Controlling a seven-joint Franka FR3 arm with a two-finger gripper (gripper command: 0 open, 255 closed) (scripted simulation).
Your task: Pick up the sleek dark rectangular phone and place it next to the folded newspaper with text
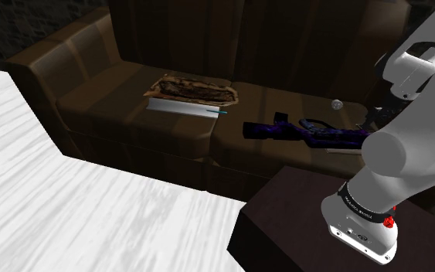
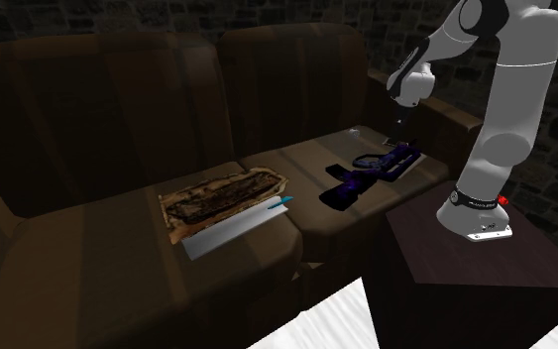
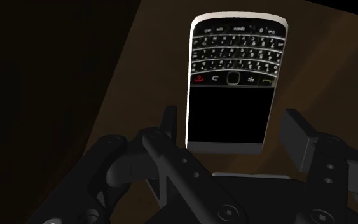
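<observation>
Phone, a dark rectangular slab with a silver rim, black screen and small-key keypad (image 3: 233, 83): lies flat on the brown leather sofa (image 1: 107, 104), not lifted.

Wrist view: the black 2-finger gripper (image 3: 233, 127) straddles the phone's screen end. The jaws stand wide, 1 finger (image 3: 169, 124) on each side. There is a thin gap on the right side, while the left is too close to call contact. Nothing is clamped. A scrap of purple sits past the keypad end, off to 1 side.

The exterior views give the layout. The folded brownish newspaper with text (image 1: 195, 90) is on the seat cushion toward the shoulder view's left. It lies against a white sheet (image 1: 178, 108) with a teal pen (image 1: 220, 112) at the sheet's end. On the next cushion is a purple-and-black gadget (image 1: 300, 131), between the newspaper and the arm's hand end, with a small pale round object (image 1: 336, 103) near it.

Second exterior view: the white arm (image 2: 509, 109) bends over the sofa's far end from the dark box stand (image 2: 485, 278), with its hand above the seat just beyond the purple gadget and well apart from the newspaper. A white wood-grain surface (image 1: 69, 201) fills the foreground in the shoulder view.
</observation>
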